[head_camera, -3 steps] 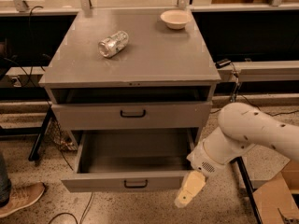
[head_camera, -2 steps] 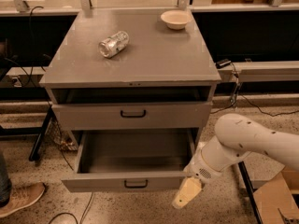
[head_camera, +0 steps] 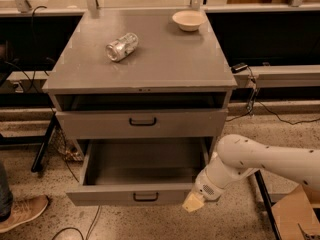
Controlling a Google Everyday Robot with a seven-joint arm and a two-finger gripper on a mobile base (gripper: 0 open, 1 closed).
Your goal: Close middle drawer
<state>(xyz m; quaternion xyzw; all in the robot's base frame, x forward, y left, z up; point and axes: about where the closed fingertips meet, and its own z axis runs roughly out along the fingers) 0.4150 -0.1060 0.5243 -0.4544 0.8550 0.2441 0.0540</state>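
The middle drawer (head_camera: pixel 142 170) is pulled far out of the grey cabinet, its deep grey tray empty. Its low front panel carries a small black pull handle (head_camera: pixel 145 196) at centre. My gripper (head_camera: pixel 192 202), with a tan tip, is at the end of the white arm (head_camera: pixel 260 161). It sits right at the right end of that front panel, low near the floor. The drawer above (head_camera: pixel 142 121), with a taller front panel and black handle, stands slightly out.
On the cabinet top (head_camera: pixel 165 64) lie a crushed can (head_camera: pixel 121 46) and a white bowl (head_camera: pixel 188 19). A person's shoe (head_camera: pixel 22 211) is at the lower left. A cardboard box (head_camera: pixel 295 216) is at the lower right. A black stand leg (head_camera: pixel 44 143) is left of the cabinet.
My arm has moved down and its gripper has come closer to the right end of the middle drawer's front panel. The drawer itself has not visibly moved.
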